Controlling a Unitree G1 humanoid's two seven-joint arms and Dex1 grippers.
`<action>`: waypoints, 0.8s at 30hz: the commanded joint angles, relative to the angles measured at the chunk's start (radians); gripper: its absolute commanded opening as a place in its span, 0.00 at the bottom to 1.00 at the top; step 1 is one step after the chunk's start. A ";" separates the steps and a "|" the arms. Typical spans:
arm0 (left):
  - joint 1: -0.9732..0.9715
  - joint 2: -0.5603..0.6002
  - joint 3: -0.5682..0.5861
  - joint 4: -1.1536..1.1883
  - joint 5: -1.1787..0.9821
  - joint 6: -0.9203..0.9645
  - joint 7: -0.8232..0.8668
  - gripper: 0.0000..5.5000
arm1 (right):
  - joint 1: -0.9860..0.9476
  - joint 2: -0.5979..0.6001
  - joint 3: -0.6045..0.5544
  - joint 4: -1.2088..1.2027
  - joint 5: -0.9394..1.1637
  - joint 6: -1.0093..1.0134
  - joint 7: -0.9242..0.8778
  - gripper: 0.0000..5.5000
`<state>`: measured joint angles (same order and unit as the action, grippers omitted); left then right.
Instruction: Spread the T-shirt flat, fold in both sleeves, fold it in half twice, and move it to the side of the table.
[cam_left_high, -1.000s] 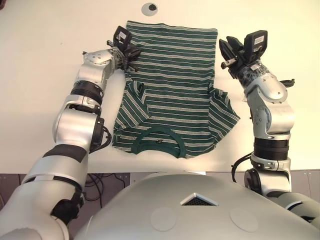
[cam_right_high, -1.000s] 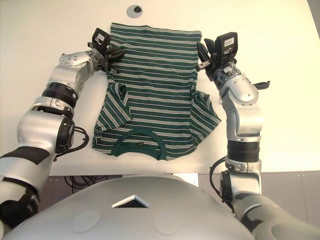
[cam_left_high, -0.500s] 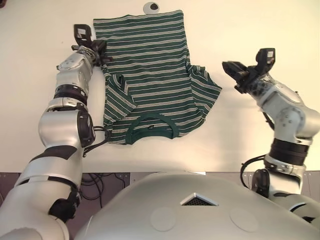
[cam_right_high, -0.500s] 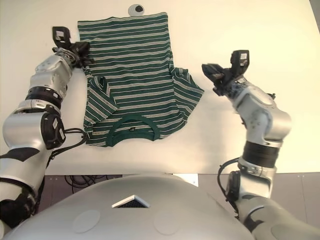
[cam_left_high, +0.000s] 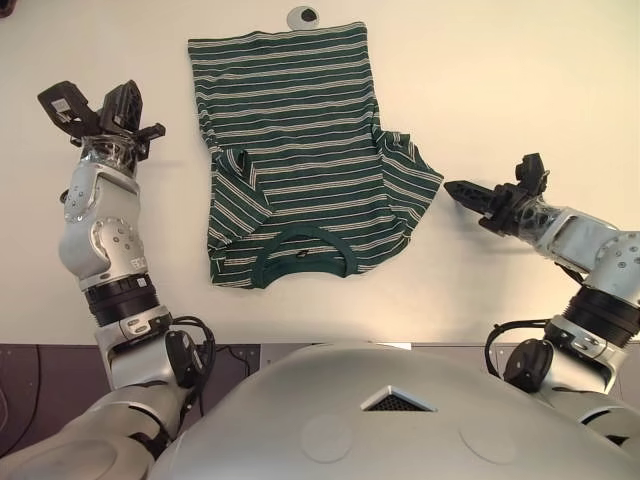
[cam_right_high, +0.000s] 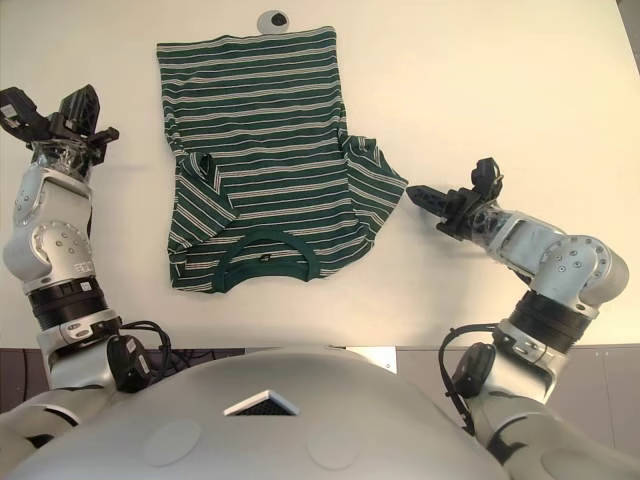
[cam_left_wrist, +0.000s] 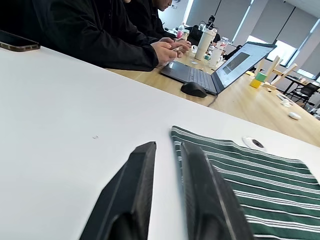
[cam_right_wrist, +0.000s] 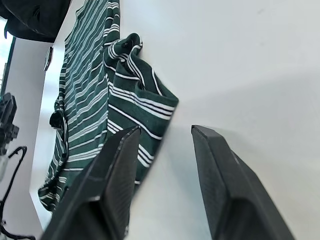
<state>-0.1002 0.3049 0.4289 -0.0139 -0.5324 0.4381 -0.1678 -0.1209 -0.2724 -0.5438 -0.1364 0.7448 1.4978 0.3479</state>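
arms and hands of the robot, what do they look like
The left arm and right arm are rounded silver-grey shells with black joint bands and looping black cables low down. The left hand and right hand each have two long, tapered matte black fingers.

White table (cam_left_high: 520, 90) under even light, round grey cable grommet (cam_left_high: 301, 16) near its far edge, dark phone (cam_left_wrist: 19, 41) at one edge, wooden desk (cam_left_wrist: 240, 97) behind, open laptop (cam_left_wrist: 220, 67), black mouse (cam_left_wrist: 194, 89), pale bottle (cam_left_wrist: 204, 46), bright windows (cam_left_wrist: 290, 20) between grey panels, black cables (cam_left_high: 215, 355) below the near edge.
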 joint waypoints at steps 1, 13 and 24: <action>0.076 -0.020 0.013 -0.094 -0.020 0.050 0.026 0.16 | -0.039 0.067 0.045 0.039 -0.039 -0.021 -0.055 0.34; 0.128 -0.044 0.013 -0.158 -0.041 0.089 0.043 0.16 | -0.035 0.082 0.059 0.054 -0.045 -0.175 -0.098 0.02; 0.132 -0.053 0.013 -0.162 -0.039 0.082 0.050 0.16 | -0.141 -0.001 0.039 0.124 -0.065 -0.263 -0.108 0.01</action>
<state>0.0305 0.2587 0.4371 -0.1631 -0.5721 0.5191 -0.1285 -0.2190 -0.2174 -0.4837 -0.0393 0.7049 1.2757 0.2556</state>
